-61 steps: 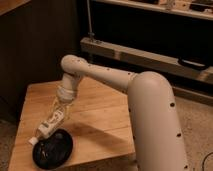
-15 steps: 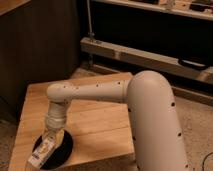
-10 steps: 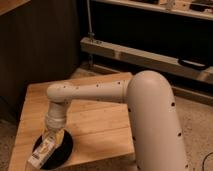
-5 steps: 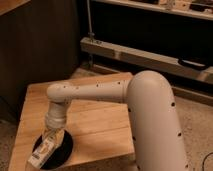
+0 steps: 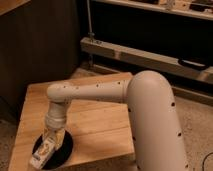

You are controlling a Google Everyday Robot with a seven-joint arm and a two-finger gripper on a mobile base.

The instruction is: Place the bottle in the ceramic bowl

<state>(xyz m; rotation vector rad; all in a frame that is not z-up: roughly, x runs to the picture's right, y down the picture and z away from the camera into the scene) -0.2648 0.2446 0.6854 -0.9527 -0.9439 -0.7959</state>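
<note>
One bottle, one bowl, one arm — that is the whole count on this wooden bench (image 5: 100, 120). The ceramic bowl (image 5: 64, 150), black and glossy and shallow like a plate, sits at the bench's near left corner, close to the front edge. Over it lies the bottle (image 5: 42, 154), whitish and boxy with darker marks on its label, slanted with its lower end reaching out past the bowl's left rim toward the front-left corner; whether its underside touches the bowl cannot be made out. The gripper (image 5: 52, 139) points down at a slant above the bowl and meets the bottle's upper end, its jaws seemingly closed around that end, though its fingers merge with the pale bottle. The white, dark-dotted forearm (image 5: 90, 92) runs across the middle of the bench from the right, bends at an elbow (image 5: 57, 93) over the left half and drops through the wrist (image 5: 55, 120) to the bowl. The bulky upper arm (image 5: 152, 120) stands in front of the bench's right edge and near right corner, hiding both. Beyond the far edge rises a dark wall panel (image 5: 40, 45); to the right of it a metal rack (image 5: 150, 55) with a long low shelf crosses the background — and speckled floor (image 5: 195, 120) shows at the right.
</note>
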